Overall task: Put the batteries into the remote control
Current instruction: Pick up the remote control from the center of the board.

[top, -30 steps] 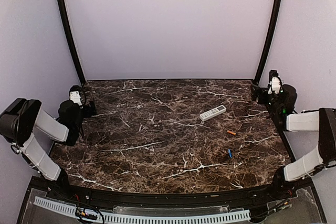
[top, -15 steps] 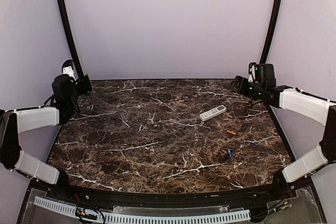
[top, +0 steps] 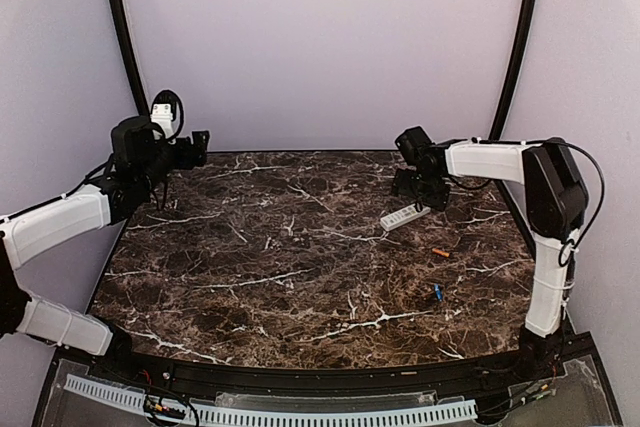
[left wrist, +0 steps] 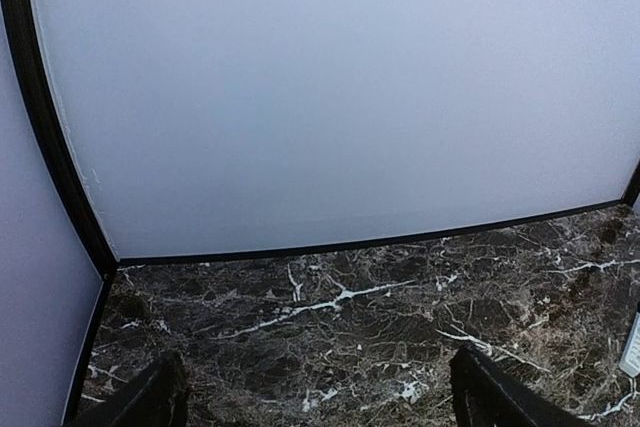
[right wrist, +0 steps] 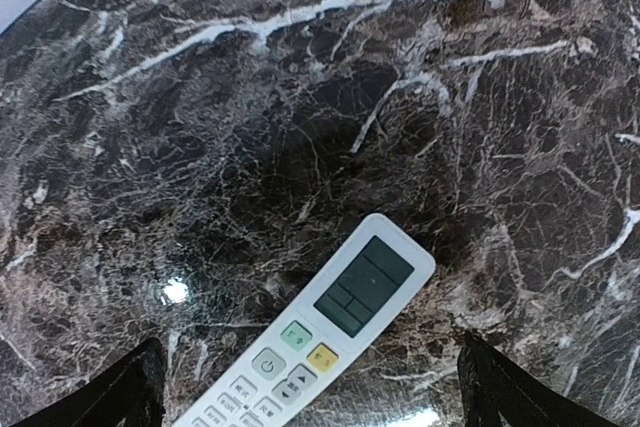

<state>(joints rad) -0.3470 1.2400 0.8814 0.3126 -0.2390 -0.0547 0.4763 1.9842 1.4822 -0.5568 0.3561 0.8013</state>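
Remote (right wrist: 318,340) lies display side up on the dark marble table (top: 300,277), right of centre toward the far side, long axis diagonal. Right wrist view shows a dark display, a green button and a yellow button below it, then rows of white keys; no writing readable on it. Remote's near end runs out of that view at the bottom.

Orange battery (top: 440,252) lies on the table near-right of the remote, apart from it. Blue battery (top: 437,292) lies nearer still, apart from the orange one. Both sit inside the right table edge with bare marble around them.

Right gripper (top: 418,185) hovers just beyond the remote's far end, not touching it. Jaws wide, nothing between them; remote shows in the gap between the two fingertips (right wrist: 130,392) at the lower corners of the wrist view.

Left gripper (top: 196,147) is raised at the far-left corner, near the back wall (left wrist: 330,97). Jaws wide, empty; fingertips (left wrist: 150,399) at lower corners of its view, marble and the wall's black base edge beyond.

Left and centre of the table: open marble, well apart from the task items.
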